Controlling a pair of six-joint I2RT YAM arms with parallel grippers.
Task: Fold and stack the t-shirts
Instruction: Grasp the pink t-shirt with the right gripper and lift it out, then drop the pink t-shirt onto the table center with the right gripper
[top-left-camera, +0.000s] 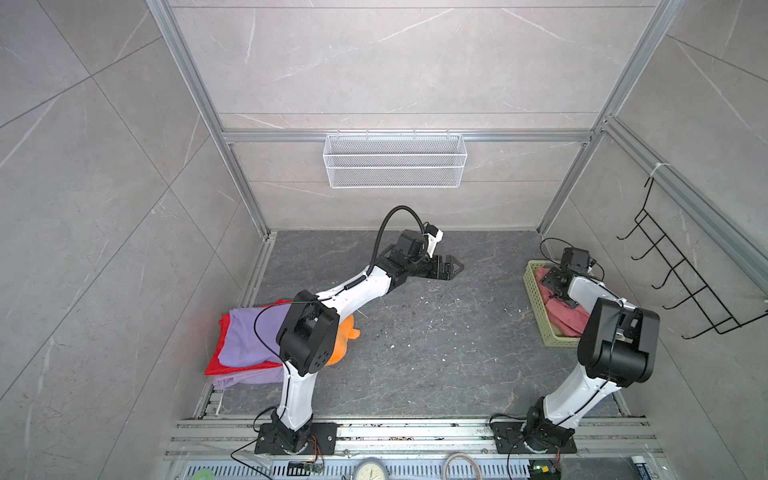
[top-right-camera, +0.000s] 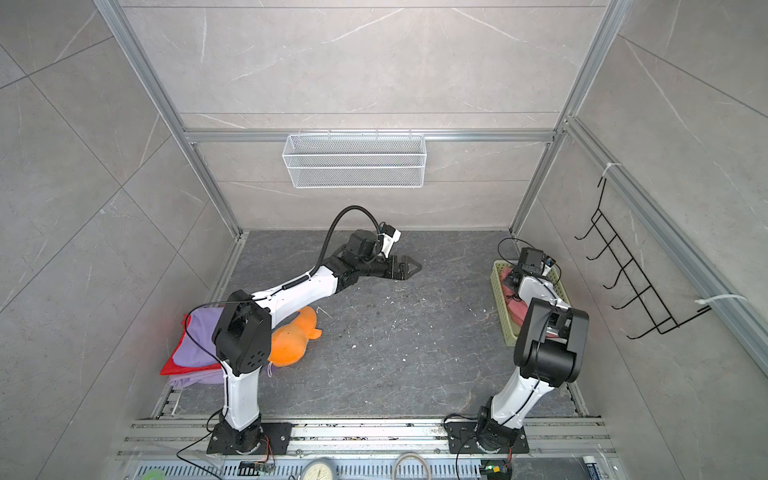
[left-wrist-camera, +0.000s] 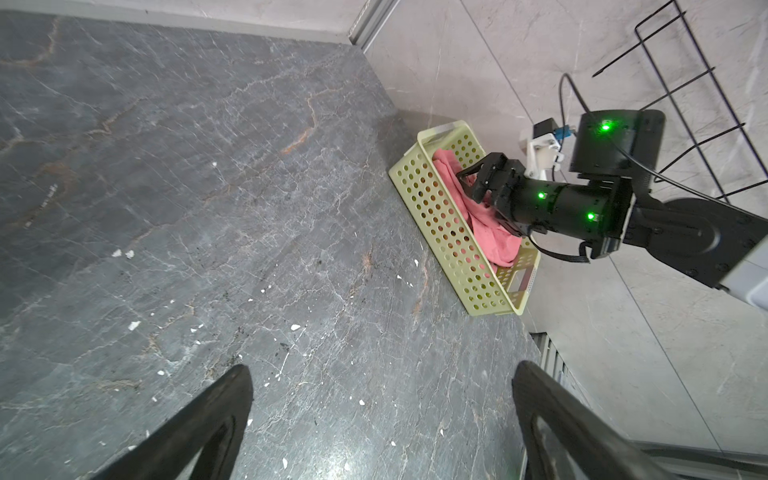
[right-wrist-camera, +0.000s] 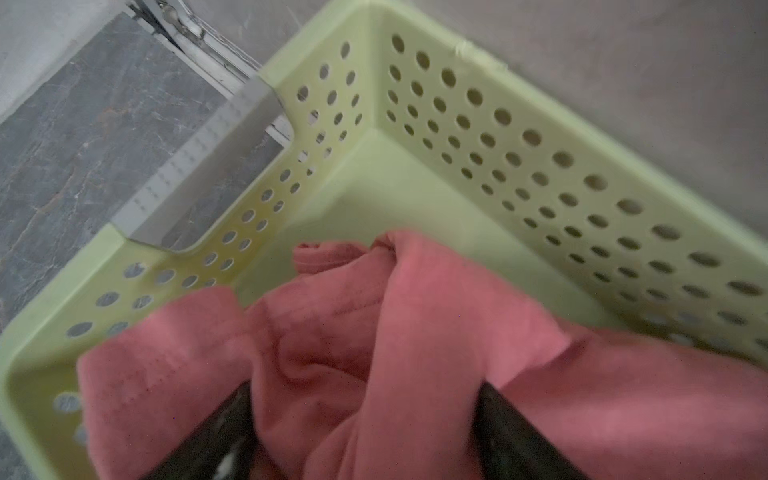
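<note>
A salmon-pink cloth t-shirt (top-left-camera: 563, 313) (top-right-camera: 517, 311) is seen lying crumpled inside a pale green perforated plastic basket (top-left-camera: 530, 286) (top-right-camera: 498, 291), which stands at the right edge of the dark grey marbled desk (top-left-camera: 436, 353) (top-right-camera: 395, 353), close against the side wall. The right arm (top-left-camera: 615, 345) is bent down over this basket, and its jaws are lowered into the pink cloth. In the right wrist view the t-shirt (right-wrist-camera: 415, 332) is bunched up between the two black jaws, which stand apart on either side of a raised fold; whether the fold is pinched cannot be told. The far corner of the basket (right-wrist-camera: 540, 166) is left bare of cloth.

The left arm (top-left-camera: 353, 291) is stretched toward the far middle of the desk, and its jaws are held wide apart above the bare surface, with nothing between them, as the left wrist view shows; there the basket (left-wrist-camera: 440, 216) and the pink t-shirt (left-wrist-camera: 494, 232) are seen well ahead.

At the left edge of the desk a lavender-purple t-shirt (top-left-camera: 245, 336) (top-right-camera: 195, 345) is laid flat on a bright red t-shirt (top-left-camera: 216, 361) (top-right-camera: 170, 365), and a further lavender edge shows beneath the red. An orange plush toy (top-left-camera: 343, 332) (top-right-camera: 291, 340) lies just beside this pile, partly hidden by the left arm
</note>
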